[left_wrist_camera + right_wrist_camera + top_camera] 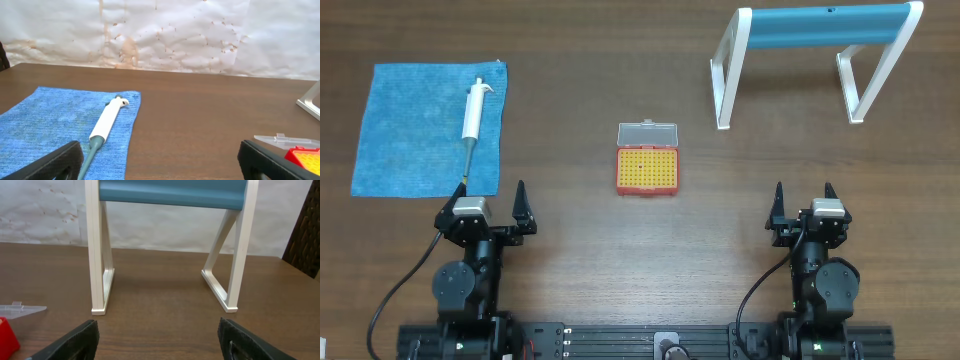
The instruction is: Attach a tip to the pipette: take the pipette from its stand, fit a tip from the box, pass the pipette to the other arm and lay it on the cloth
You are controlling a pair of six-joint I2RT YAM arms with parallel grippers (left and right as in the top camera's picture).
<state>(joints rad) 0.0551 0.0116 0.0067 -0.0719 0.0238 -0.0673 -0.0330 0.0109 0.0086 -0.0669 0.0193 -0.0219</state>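
Note:
A white pipette (473, 113) with a grey-green lower shaft lies on the blue cloth (400, 130) at the left, its narrow end pointing toward the arm bases; it also shows as the pipette (104, 130) on the cloth (45, 125). The tip box (647, 170), orange-red with yellow tips and its clear lid open, sits mid-table. The white and blue stand (815, 35) is at the back right, with no pipette on it; the stand (170, 192) faces the right arm. My left gripper (487, 205) is open near the cloth's near edge, holding nothing. My right gripper (804, 202) is open and holds nothing.
Bare wooden table lies between the tip box and both grippers. The tip box (302, 155) peeks in beside a left finger, and its lid (22, 310) beside a right finger. A pale wall stands behind the table.

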